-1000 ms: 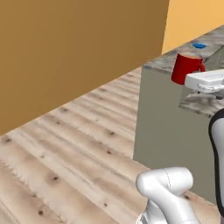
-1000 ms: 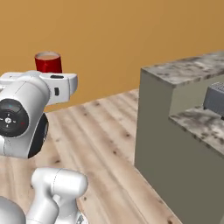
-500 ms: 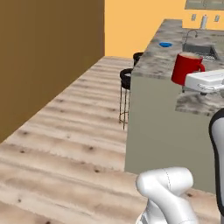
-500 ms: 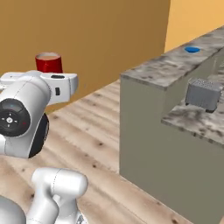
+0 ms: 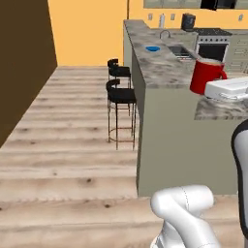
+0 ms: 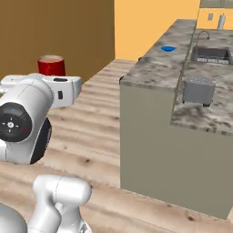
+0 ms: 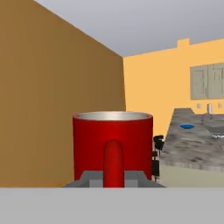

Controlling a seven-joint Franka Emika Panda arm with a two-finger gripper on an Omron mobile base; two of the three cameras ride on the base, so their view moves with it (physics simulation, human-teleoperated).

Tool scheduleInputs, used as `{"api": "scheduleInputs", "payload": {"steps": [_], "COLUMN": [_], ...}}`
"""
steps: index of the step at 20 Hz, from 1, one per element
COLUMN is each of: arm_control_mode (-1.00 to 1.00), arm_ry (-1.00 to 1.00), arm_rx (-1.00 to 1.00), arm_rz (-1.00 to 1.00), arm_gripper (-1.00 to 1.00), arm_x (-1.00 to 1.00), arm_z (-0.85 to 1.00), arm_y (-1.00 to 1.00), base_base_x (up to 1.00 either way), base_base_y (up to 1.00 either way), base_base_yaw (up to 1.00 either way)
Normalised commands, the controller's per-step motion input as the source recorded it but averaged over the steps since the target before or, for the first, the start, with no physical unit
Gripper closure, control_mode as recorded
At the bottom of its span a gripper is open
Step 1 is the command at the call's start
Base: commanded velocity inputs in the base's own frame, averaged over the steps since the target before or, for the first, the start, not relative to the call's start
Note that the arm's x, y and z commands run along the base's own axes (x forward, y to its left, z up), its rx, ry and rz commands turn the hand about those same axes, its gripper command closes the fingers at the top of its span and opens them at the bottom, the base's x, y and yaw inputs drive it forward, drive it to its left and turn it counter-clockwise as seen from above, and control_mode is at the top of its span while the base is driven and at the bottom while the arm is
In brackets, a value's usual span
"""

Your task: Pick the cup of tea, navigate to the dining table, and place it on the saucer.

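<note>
Since the earlier frame the base has turned; the long marble tabletop (image 5: pixel 160 68) with its flat blue saucer (image 5: pixel 152 48) now lies ahead. Claw (image 7: pixel 113 177) pinches the glossy red mug (image 7: pixel 112 146) by its handle.

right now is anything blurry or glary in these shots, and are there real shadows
Left base view: flat, even rendered light, soft focus, faint sheen on the red cup of tea, no clear cast shadows under the stools. Right base view: the saucer is small but distinct. Hand view: cup sharp and close, no glare.
</note>
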Motion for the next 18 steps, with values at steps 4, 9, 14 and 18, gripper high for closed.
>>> {"api": "scheduleInputs", "payload": {"steps": [4, 9, 14, 18], "arm_control_mode": [1.00, 1.00, 1.00, 1.00], "arm_ry": [0.00, 0.00, 0.00, 0.00], "arm_rx": [0.00, 0.00, 0.00, 0.00], "arm_rz": [0.00, 0.00, 0.00, 0.00], "arm_gripper": [1.00, 1.00, 1.00, 1.00], "arm_x": [0.00, 0.00, 0.00, 0.00], "arm_z": [0.00, 0.00, 0.00, 0.00], "arm_y": [0.00, 0.00, 0.00, 0.00], "base_base_x": [0.53, 0.62, 0.69, 0.68], "base_base_y": [1.00, 1.00, 0.99, 1.00], "base_base_yaw": [-0.58, -0.59, -0.63, -0.61]}}
